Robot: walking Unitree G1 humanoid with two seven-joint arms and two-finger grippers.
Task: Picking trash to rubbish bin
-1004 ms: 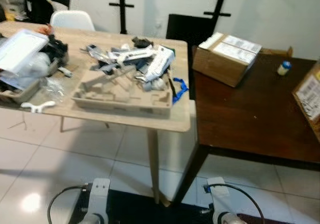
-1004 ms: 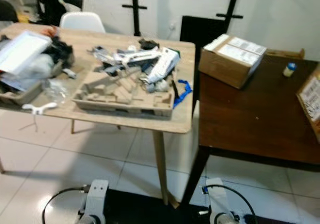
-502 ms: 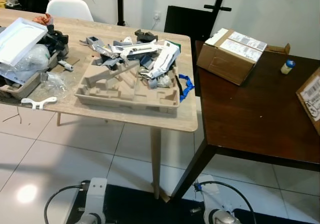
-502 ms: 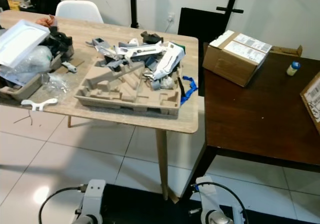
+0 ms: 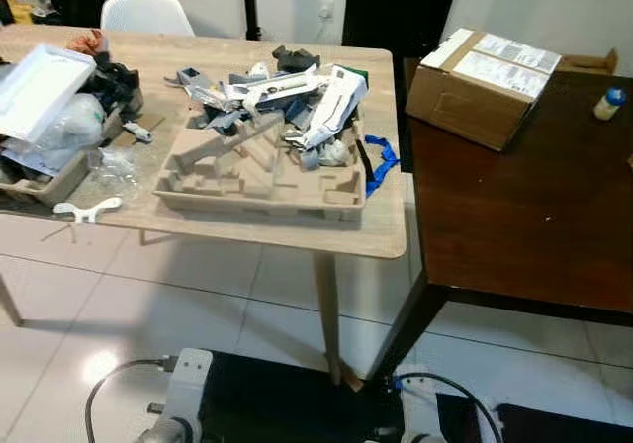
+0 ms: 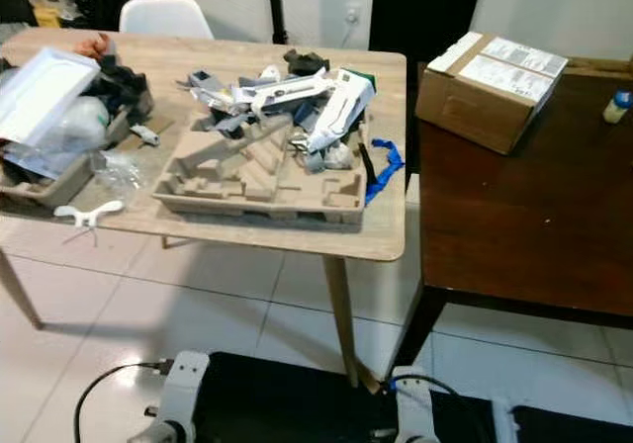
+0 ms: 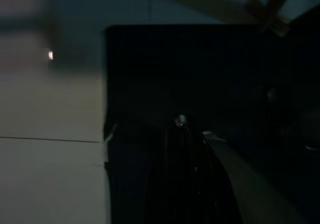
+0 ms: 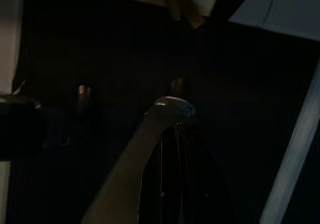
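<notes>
White glossy floor tiles (image 5: 59,344) are lying nearest, with a black mat (image 5: 287,403) spreading at the robot's feet. Both silver arms are hanging idle low in the eye views, the left arm (image 5: 183,403) on the left and the right arm (image 6: 415,408) on the right. The left gripper (image 7: 187,184) and the right gripper (image 8: 172,184) are showing only as dark shapes over the mat in the wrist views; whether either is clenched or released cannot be told.

Beyond, a light wooden table (image 5: 227,230) is standing on slim legs, its corner touching or just beside a dark brown table (image 5: 514,225) on the right.

On the light table, front to back:
- a small white plastic piece (image 5: 87,209) is lying near the front edge;
- a moulded pulp tray (image 5: 247,181) is sitting near the front right corner, with loose trash (image 5: 297,107) heaped over its far side: white packaging, grey scraps, dark bits;
- a blue strap (image 5: 381,161) is trailing just beside the tray;
- a second tray with clear plastic bags and a white lid (image 5: 40,82) is resting at the left.

On the dark table, a cardboard box (image 5: 485,85) with white labels is sitting toward the back, and a small bottle (image 5: 608,102) is standing farther right.

Farthest, a white chair (image 5: 143,13), a black chair (image 5: 396,18) and black stand legs are lining a white wall (image 5: 554,3).
</notes>
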